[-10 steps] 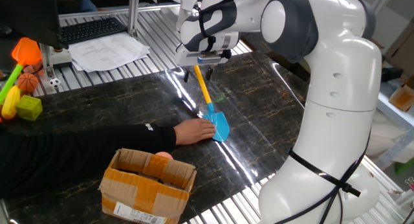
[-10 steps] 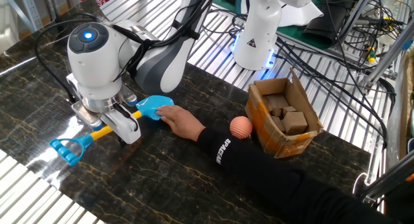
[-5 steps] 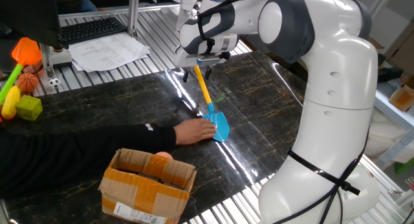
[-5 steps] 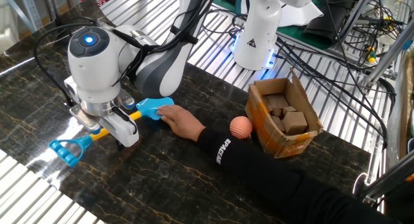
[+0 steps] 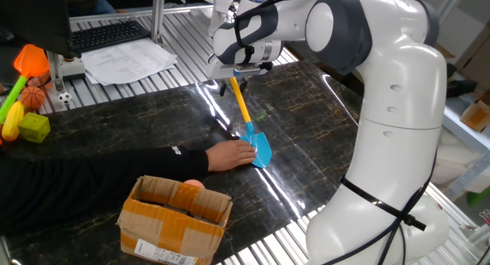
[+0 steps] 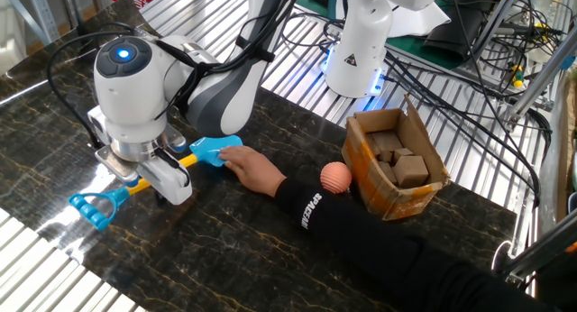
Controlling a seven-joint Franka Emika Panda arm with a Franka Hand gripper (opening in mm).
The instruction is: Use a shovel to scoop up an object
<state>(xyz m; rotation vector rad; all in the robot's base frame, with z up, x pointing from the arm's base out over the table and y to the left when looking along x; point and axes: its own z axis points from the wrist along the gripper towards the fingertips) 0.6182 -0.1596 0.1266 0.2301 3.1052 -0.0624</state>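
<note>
The shovel lies on the dark marble table, with its blue blade (image 5: 259, 149) under a person's hand (image 5: 230, 154) and its yellow-orange shaft (image 5: 241, 106) running up to my gripper (image 5: 239, 76). In the other fixed view the blade (image 6: 210, 150), shaft and blue looped handle (image 6: 95, 206) show, with my gripper (image 6: 150, 178) straddling the shaft, its fingers wide open around it. The salmon-orange ball (image 6: 335, 178) rests beside the person's forearm, next to the cardboard box. In the one fixed view the ball (image 5: 194, 184) peeks out behind the box.
A cardboard box (image 5: 174, 219) with brown blocks inside (image 6: 398, 166) stands near the table's edge. The person's black sleeve (image 6: 361, 235) crosses the table. Toys, including an orange spade head (image 5: 31, 60) and a mini basketball (image 5: 32, 96), sit at the far left. Papers (image 5: 126, 62) and a keyboard lie behind.
My gripper has stayed in place over the shaft, and its fingers are wide open. The hand, shovel blade and ball have stayed put.
</note>
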